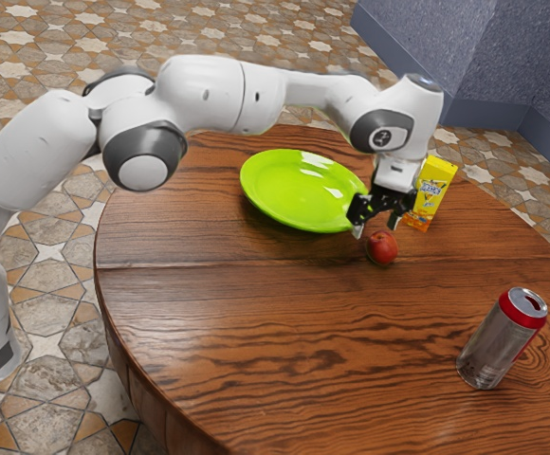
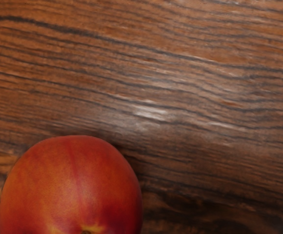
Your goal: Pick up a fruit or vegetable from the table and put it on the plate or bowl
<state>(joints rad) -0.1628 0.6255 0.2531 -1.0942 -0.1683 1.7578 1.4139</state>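
Pincer (image 1: 377,220) open, poised just above the peach (image 1: 381,247).
From the side, the peach sits on the bench (image 1: 256,322) right under my spread pincer, with the green plate (image 1: 294,185) just beside it. At the wrist, the peach (image 2: 70,187) lies under my hand: round, smooth, probably light and easily bruised, so I'd pinch gently across its widest part.

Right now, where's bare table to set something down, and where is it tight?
Free: the wide stretch of table between the plate and the near edge, to the exterior view's left of the can. Crowded: plate rim, fruit, carton and tool bunch together.
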